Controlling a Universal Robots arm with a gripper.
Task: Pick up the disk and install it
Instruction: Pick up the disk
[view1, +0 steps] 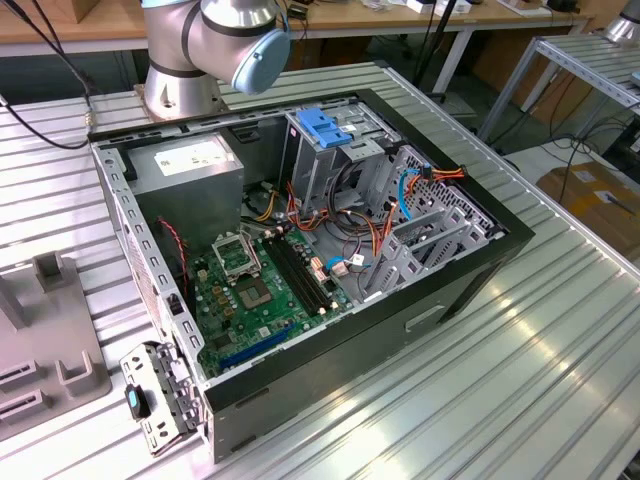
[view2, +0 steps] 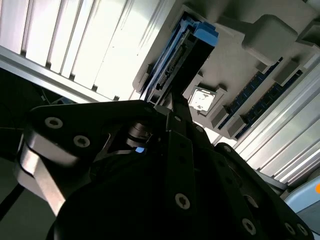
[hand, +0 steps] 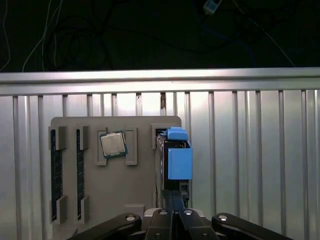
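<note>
The disk (hand: 179, 162) stands on edge in a slot of a grey holder plate (hand: 115, 190), with its bright blue carrier facing the camera in the first wrist view. In the second wrist view the disk (view2: 192, 45) shows as a dark slab with a blue end. My gripper (hand: 172, 197) hangs just over the disk's near end, its two black fingers pressed together with nothing visible between them. In the second wrist view my gripper (view2: 169, 107) reaches up to the disk's lower end.
The holder plate also carries a processor chip (hand: 113, 144) and two memory sticks (hand: 54, 175). An open computer case (view1: 470, 260) lies on the ribbed metal table (view1: 520, 400), with a metal drive cage (view1: 330, 165) topped by blue clips (view1: 325, 125). The holder plate's edge (view1: 50, 340) is at the exterior view's left.
</note>
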